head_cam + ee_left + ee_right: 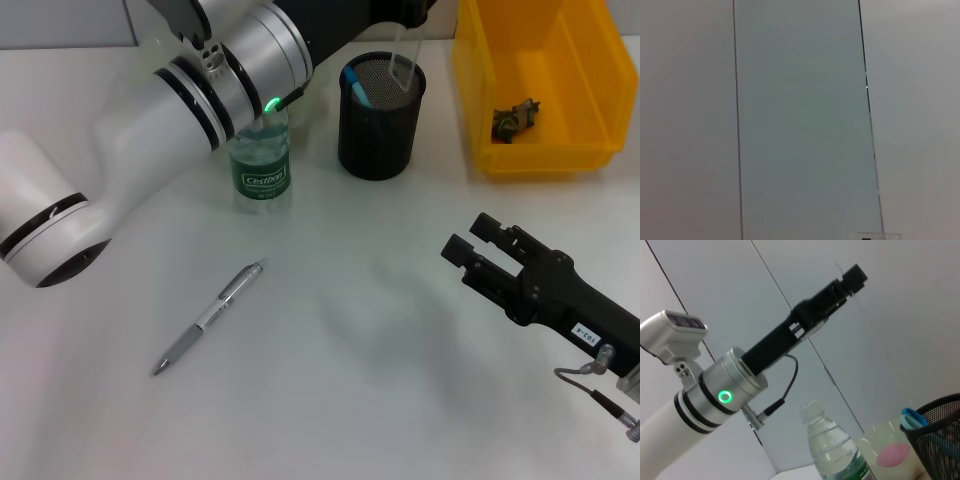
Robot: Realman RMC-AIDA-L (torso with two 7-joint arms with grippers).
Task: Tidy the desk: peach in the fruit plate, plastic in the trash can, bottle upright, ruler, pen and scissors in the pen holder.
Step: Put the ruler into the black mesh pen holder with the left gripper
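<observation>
A clear ruler [405,55] stands with its lower end inside the black mesh pen holder [382,120]. My left gripper [854,276] is above it, mostly past the head view's top edge, and looks shut on the ruler. Blue scissors handles [356,84] stick out of the holder. The bottle [262,165] stands upright under my left arm. A silver pen [210,315] lies on the table. Crumpled plastic [515,118] lies in the yellow trash can [590,60]. A pink peach [892,455] sits in the translucent fruit plate [875,437]. My right gripper [473,240] is open at the lower right.
My left arm [180,100] spans the table's back left, over the bottle. White tabletop [380,350] lies between the pen and my right gripper. The trash can stands right of the pen holder.
</observation>
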